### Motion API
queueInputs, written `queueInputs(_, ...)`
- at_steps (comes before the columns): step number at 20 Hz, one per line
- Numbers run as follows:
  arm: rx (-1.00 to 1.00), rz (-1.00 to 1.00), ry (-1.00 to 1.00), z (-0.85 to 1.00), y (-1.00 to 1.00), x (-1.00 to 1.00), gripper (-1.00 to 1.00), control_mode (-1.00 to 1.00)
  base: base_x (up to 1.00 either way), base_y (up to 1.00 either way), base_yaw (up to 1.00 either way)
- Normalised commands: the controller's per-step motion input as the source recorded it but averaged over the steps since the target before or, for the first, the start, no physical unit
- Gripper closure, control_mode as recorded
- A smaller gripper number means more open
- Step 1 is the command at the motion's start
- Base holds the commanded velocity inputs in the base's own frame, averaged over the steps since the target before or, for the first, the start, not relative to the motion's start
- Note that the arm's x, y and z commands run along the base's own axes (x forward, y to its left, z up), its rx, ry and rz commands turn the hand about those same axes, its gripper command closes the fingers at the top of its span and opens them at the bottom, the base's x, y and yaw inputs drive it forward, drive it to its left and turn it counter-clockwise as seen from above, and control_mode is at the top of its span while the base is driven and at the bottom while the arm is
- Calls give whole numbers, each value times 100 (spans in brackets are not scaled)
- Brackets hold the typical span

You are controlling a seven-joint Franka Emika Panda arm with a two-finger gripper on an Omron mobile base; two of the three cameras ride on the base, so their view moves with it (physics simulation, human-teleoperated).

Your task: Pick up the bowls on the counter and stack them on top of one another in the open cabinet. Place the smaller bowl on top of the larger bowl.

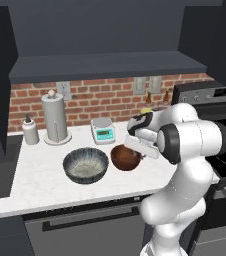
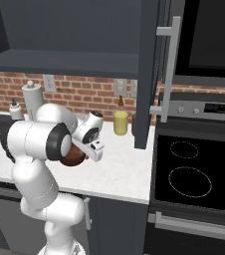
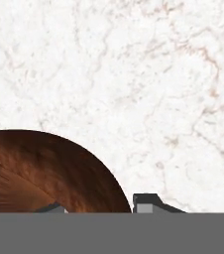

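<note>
The smaller bowl (image 1: pixel 125 157) (image 2: pixel 73 158), glossy reddish-brown, rests on the white counter (image 1: pixel 35 185) just right of the larger bowl (image 1: pixel 85 165), which is grey, ribbed and pale inside. My gripper (image 1: pixel 137 151) (image 2: pixel 83 154) is down at the brown bowl's right rim. In the hand view one fingertip stands inside the smaller bowl (image 3: pixel 44 168) and the other outside it, so the gripper (image 3: pixel 99 208) is still open astride the rim. The open cabinet (image 1: pixel 95 35) (image 2: pixel 59 30) hangs above the counter, its shelf bare.
A paper towel holder (image 1: pixel 56 120), a soap bottle (image 1: pixel 30 130) and a small scale (image 1: pixel 103 131) line the brick wall. A yellow bottle (image 2: pixel 120 122) stands by the cabinet's hanging door (image 2: pixel 148 74). The black stovetop (image 2: pixel 194 174) lies to the right.
</note>
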Motion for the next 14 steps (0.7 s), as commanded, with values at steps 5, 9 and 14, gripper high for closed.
queueInputs(5,5,0,-2,0,10,-4,100,-100,0,0,0)
queueInputs(9,11,-2,-12,44,0,-29,100,-100,0,0,0)
queueInputs(14,11,-3,-19,96,-4,-46,100,-100,0,0,0)
